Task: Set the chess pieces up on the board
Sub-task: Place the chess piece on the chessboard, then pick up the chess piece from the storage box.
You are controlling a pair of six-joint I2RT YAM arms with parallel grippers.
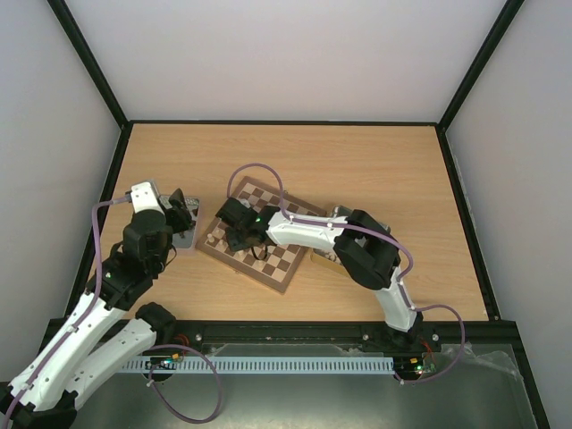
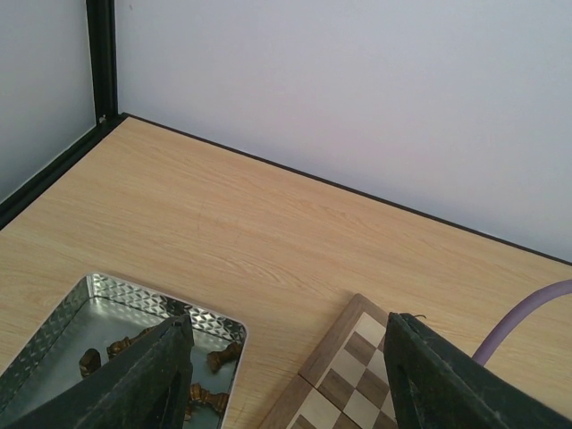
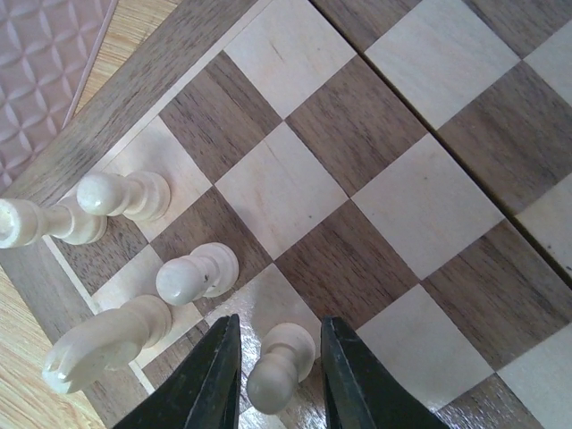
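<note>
The chessboard (image 1: 288,259) lies tilted at the table's middle. My right gripper (image 1: 235,235) hangs low over its left corner. In the right wrist view its jaws stand open around an upright cream pawn (image 3: 281,366), with a small gap on each side. Beside it stand another cream pawn (image 3: 197,273), a cream knight (image 3: 103,344) and two more cream pieces (image 3: 125,195) by the rim. My left gripper (image 1: 183,213) is open and empty above the silver tray (image 2: 116,295), which holds several dark brown pieces (image 2: 223,357). The board's corner (image 2: 349,366) shows between its fingers (image 2: 152,380).
An embossed metal surface (image 3: 36,71) lies just past the board's rim. A gold tin (image 1: 323,255) sits against the board's right side, mostly under the right arm. A black frame and white walls close in the table (image 1: 357,161).
</note>
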